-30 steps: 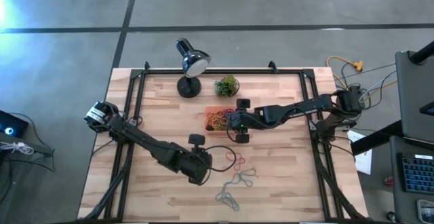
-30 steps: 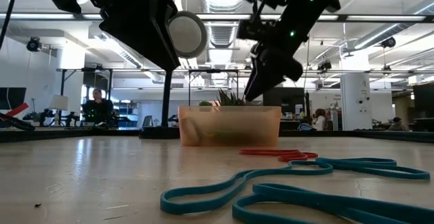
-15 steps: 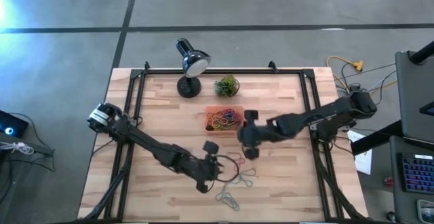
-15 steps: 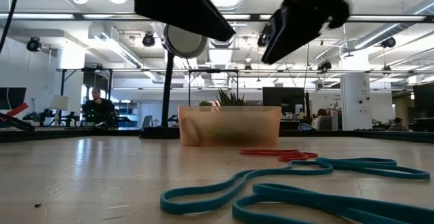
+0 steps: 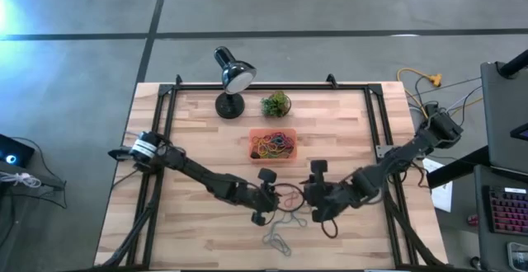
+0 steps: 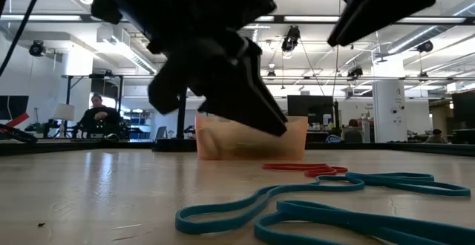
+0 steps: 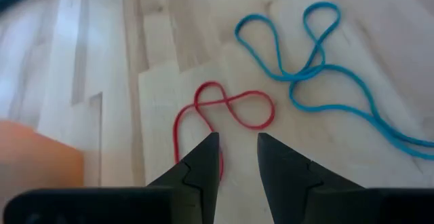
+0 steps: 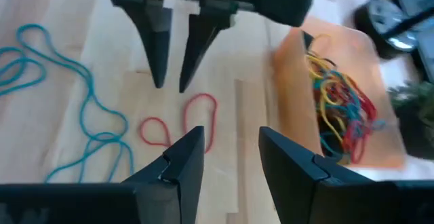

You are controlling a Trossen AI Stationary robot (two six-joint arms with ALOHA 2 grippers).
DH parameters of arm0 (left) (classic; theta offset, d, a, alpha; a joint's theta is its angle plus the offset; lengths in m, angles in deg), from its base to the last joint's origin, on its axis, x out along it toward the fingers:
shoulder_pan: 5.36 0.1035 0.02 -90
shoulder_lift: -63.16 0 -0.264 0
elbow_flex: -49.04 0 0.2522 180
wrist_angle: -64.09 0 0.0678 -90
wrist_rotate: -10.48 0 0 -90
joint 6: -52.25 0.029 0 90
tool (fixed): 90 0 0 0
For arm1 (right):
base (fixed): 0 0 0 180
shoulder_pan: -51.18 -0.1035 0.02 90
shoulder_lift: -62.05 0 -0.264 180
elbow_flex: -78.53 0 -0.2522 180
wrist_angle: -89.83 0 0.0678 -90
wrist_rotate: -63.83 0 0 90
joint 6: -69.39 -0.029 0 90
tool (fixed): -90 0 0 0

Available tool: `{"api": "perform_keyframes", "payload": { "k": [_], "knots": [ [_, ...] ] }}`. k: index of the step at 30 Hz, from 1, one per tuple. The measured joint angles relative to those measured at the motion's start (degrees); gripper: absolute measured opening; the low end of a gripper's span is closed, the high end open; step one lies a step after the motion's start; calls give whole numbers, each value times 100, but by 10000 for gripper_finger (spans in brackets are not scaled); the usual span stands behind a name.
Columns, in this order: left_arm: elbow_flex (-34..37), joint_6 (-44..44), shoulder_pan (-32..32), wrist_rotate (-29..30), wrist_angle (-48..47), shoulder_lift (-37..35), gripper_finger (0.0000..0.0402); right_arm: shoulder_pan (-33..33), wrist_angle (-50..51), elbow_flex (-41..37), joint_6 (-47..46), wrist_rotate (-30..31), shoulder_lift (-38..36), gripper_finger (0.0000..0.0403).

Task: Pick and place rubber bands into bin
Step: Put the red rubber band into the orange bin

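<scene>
A red rubber band [image 7: 227,112] lies flat on the wooden table, with blue rubber bands [image 7: 319,54] beside it toward the near edge. My left gripper [image 7: 239,146] hovers open just above the table, its fingertips at the red band's edge. My right gripper [image 8: 230,139] is open too and faces it from the other side of the red band [image 8: 183,125]. In the high view the left gripper [image 5: 276,198] and the right gripper [image 5: 307,199] flank the band. The orange bin [image 5: 274,144] holds many coloured rubber bands [image 8: 339,102] and rests flat on the table behind them.
A black desk lamp [image 5: 231,78] and a small green plant ball [image 5: 275,104] stand at the far side behind the bin. More blue-grey bands [image 5: 277,239] lie near the front edge. Black frame rails [image 5: 165,132] run along the table's sides.
My left gripper has moved toward the table's right and come down, still slanting down, to the red band. My right gripper has swung away from the bin toward the near edge and now faces the left gripper. The bands have stayed where they were.
</scene>
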Motion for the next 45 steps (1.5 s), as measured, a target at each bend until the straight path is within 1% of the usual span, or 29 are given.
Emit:
{"api": "perform_keyframes", "payload": {
  "k": [2,6,9,12,15,21,25,27,33,40,42,45],
  "knots": [
    [-3,-56,49,-35,-11,77,85,-172,4,-135,-239,154,0,133],
    [-23,-66,114,-147,-6,221,85,-423,-6,-414,-748,157,4,128],
    [-23,-271,209,-246,-5,256,85,-531,-83,-620,-1020,216,4,125],
    [-23,-645,391,-556,17,256,85,-559,-79,-707,-1062,304,7,123],
    [-23,-938,554,-734,0,256,85,-557,-132,-709,-1063,305,7,121],
    [-20,-1112,701,-1402,-17,399,85,-570,-201,-709,-1060,305,7,121],
    [-54,-1126,759,-1709,16,557,85,-570,-221,-709,-1072,304,7,117],
    [-90,-1156,769,-1744,-51,608,85,-570,-226,-709,-1080,303,7,114],
    [-268,-1366,781,-1815,-873,485,80,-570,-221,-712,-1072,301,7,108],
    [-278,-1864,779,-1797,-1773,264,48,-580,-234,-718,-1067,291,7,102],
    [-270,-1864,779,-1779,-1921,247,38,-586,-242,-720,-1067,287,7,102],
    [-253,-1649,771,-1755,-1857,187,27,-593,-249,-720,-1065,284,7,104]
  ]
}}
